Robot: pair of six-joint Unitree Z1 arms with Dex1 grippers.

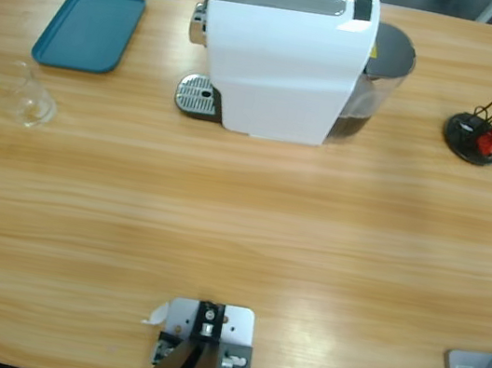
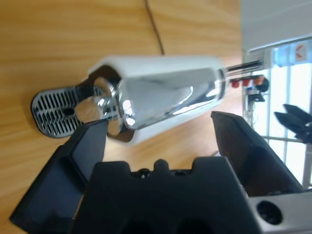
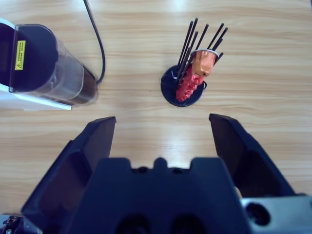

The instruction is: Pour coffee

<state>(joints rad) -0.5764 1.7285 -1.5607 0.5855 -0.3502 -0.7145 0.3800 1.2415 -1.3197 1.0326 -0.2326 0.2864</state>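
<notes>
No coffee shows in any view. A clear empty glass (image 1: 20, 94) stands at the table's left side. The white coffee machine (image 1: 281, 58) sits at the back middle, its metal drip tray (image 1: 199, 96) bare. My left gripper (image 2: 158, 122) is open and holds nothing; it looks at the machine's chrome front (image 2: 165, 97) and drip tray (image 2: 56, 112) from a distance. My right gripper (image 3: 162, 121) is open too, above bare wood, facing the capsule stand (image 3: 187, 80). Only my left gripper's tip appears in the high view.
A teal tray (image 1: 91, 28) lies at the back left. The smoky grey tank (image 1: 382, 75) sits on the machine's right side, with a black cable (image 3: 95, 39) behind it. A black stand with red capsules (image 1: 491, 131) is at the back right.
</notes>
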